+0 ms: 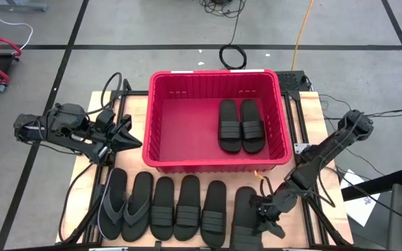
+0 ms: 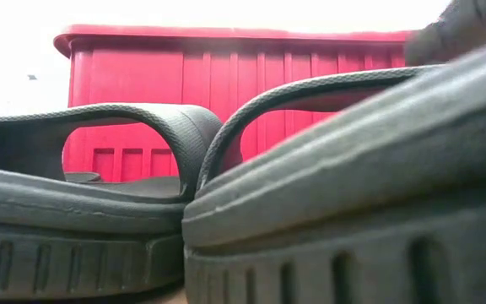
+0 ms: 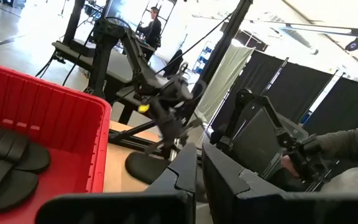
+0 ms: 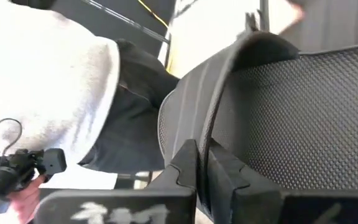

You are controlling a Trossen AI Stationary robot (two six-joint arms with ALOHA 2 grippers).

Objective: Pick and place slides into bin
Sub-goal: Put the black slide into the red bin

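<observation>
1. High view: two slides (image 1: 241, 125) lie side by side in the right half of the red bin (image 1: 152, 125); five more lie in a row on the bench (image 1: 135, 104) just in front of the bin.
2. Right tool (image 1: 262, 213) holds a sixth slide, at the right end (image 1: 244, 217) of the row, up off the bench by its strap side. Right wrist view shows its fingers (image 4: 188, 163) pressed together on the thin edge of that slide's strap (image 4: 211, 118).
3. Left tool (image 1: 132, 143) hangs beside the bin's left wall, fingers pressed together, pinching nothing.
4. The two leftmost in the row are the thong flip-flops (image 1: 126, 206); the rest have wide straps.
5. Judgement: the slides look light, soft and flexible, rubbery rather than slippery, not fragile. The sole will likely droop when lifted by the strap.
6. Judgement: best hold is the arched strap, since a sole flat on the bench has little edge to get under.
</observation>
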